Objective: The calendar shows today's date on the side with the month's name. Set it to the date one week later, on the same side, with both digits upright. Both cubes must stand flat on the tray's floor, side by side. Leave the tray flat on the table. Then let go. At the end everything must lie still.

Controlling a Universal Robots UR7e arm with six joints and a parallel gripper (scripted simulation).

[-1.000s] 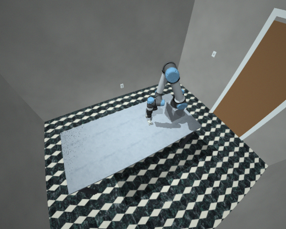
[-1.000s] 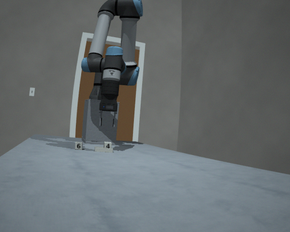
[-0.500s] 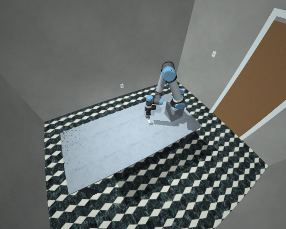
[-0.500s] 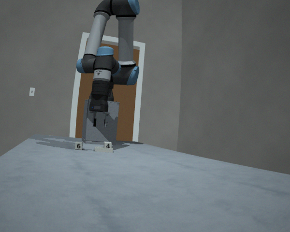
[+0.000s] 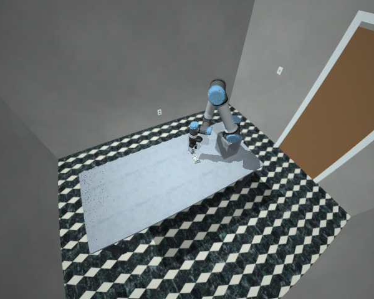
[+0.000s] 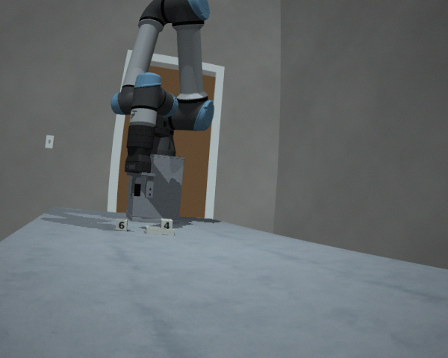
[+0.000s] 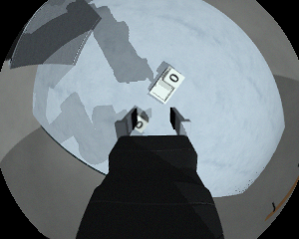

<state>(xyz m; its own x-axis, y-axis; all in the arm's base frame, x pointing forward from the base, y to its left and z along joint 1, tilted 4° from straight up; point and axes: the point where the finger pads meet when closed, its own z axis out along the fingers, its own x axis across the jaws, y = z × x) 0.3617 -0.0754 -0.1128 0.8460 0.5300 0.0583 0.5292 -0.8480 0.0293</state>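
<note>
Desk calendar, two number cubes + one tray, on a pale blue-grey table point(image 6: 254, 292). Tray point(image 6: 154, 230): low, cream-white, flat on the table nr the arm's grey pedestal point(image 6: 166, 185). Cube 1 point(image 6: 166, 224): white w/ black digit, stands in the tray at its right end as seen from the exterior cam; shows "4" to that cam, upright. From the wrist cam the same cube point(image 7: 172, 79) shows "0" on top; the tray floor point(image 7: 161, 92) next to it lies bare. Cube 2 point(image 6: 120, 224): same make, shows "6" to the exterior cam, stands on the table outside the tray, a short way left of it. Month name not legible in any view. Count: cubes 2, tray 1, arm 1. Gripper point(image 6: 140, 186): pointing down above cube 2, fingers spread about half-way, nothing between them; cube 2 point(image 7: 141, 122) shows below, just inside the left finger in the wrist view.
</note>
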